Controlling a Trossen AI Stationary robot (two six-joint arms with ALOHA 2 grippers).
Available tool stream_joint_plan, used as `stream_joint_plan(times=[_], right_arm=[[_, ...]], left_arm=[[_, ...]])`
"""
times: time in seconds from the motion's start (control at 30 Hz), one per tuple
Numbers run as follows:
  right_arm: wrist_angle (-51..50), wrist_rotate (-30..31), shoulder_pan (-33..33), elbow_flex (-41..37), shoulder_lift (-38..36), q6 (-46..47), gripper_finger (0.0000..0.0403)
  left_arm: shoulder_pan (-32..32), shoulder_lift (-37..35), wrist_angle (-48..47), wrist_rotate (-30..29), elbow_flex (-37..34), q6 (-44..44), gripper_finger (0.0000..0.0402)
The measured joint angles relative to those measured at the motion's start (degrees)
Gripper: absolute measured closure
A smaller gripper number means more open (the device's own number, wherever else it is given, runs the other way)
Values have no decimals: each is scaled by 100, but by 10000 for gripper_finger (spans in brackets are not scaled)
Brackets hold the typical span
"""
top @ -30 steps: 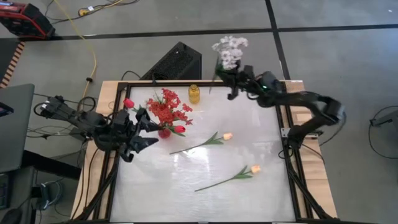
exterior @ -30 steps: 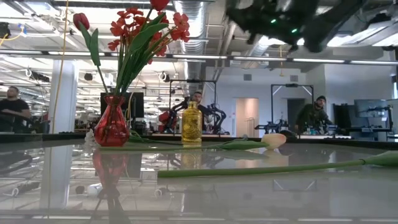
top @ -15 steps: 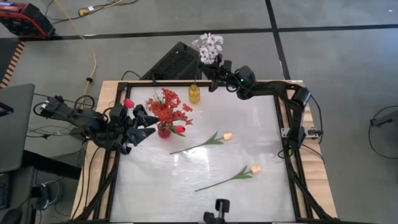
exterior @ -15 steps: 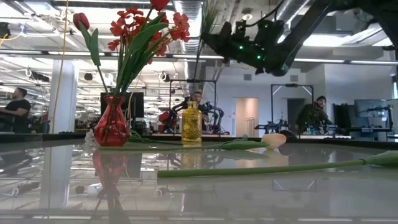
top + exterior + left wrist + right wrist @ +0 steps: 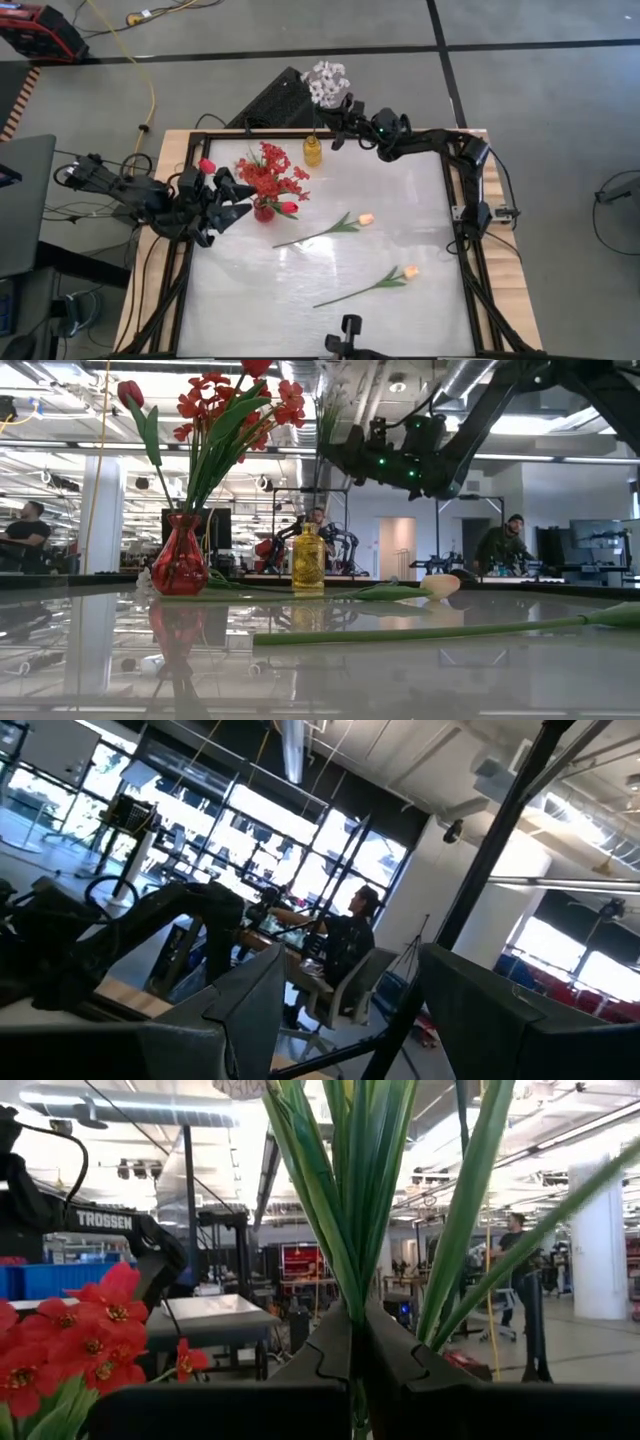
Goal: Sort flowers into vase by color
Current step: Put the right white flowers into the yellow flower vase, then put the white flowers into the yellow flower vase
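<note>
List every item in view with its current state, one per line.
White blossom spray: held upright above the yellow vase.
Right gripper: shut on the spray's stems.
Yellow vase: upright, empty.
Red vase: upright, holding red flowers.
Two cream tulips: lying flat on the table.
Left gripper: open, empty, beside the red vase.
</note>
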Motion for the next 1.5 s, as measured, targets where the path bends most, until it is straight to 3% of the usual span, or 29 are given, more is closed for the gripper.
stream_joint_plan(times=[0.2, 0.43, 0.63, 0.77, 0.97, 1.23, 1.33, 1.5], right_arm=[[-152, -15, 64, 0, 11, 33, 362], [-335, -189, 6, 0, 7, 779, 321], [-1300, -884, -162, 0, -210, 951, 268], [-2471, -1206, -260, 0, -609, 642, 227], [-5124, -1479, -336, 0, -1557, -576, 178], [-8254, -1366, -252, 0, -2609, -1835, 163], [-8976, -1187, -129, 0, -2843, -1847, 163], [-9525, -965, 229, 0, -3161, -1293, 163]], left_arm=[[1, 2, 0, -71, -1, 3, 184], [-1, 2, 1, -23, 0, 4, 184], [-1, 2, 0, 148, -1, 5, 184], [-1, 0, -28, 182, 0, 67, 184], [-1, -160, -352, 223, -1, -95, 184], [57, -560, -1227, 9, 1, 113, 184], [351, -638, -1385, 138, -1, 578, 184], [1454, -846, -1499, 1110, -1, 685, 184]])
